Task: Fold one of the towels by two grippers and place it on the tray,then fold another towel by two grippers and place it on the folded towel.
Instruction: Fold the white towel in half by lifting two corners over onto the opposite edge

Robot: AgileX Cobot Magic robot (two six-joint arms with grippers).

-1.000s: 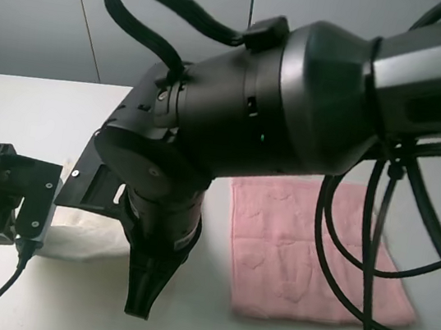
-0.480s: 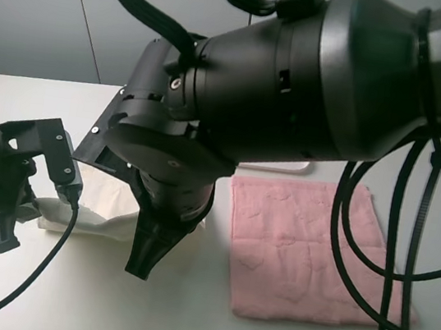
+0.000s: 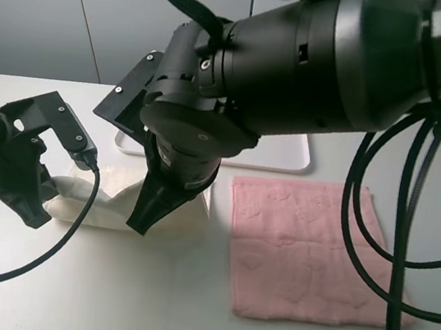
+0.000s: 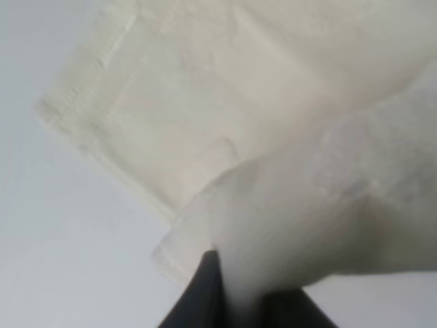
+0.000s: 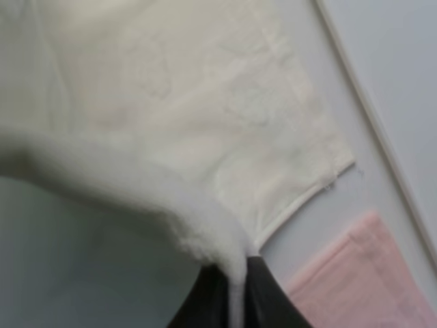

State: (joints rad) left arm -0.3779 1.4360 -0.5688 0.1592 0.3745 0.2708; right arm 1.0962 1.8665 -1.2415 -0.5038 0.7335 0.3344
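Left gripper [image 4: 239, 290] is clamping a raised fold of the cream off-white terry towel [image 3: 119, 204]; cloth is filling the gap between its dark fingers. Right gripper [image 5: 235, 290] is pinching the same towel's lifted edge, jaws closed tight on it. The towel is sagging between both grippers, its lower layer lying on the white table [image 3: 142, 303], near the front of the flat white rectangular plastic tray [image 3: 292, 155] but not on it. Light pink square terry towel [image 3: 299, 251] is lying flat on the table, just beside the cream one on the right arm's side.
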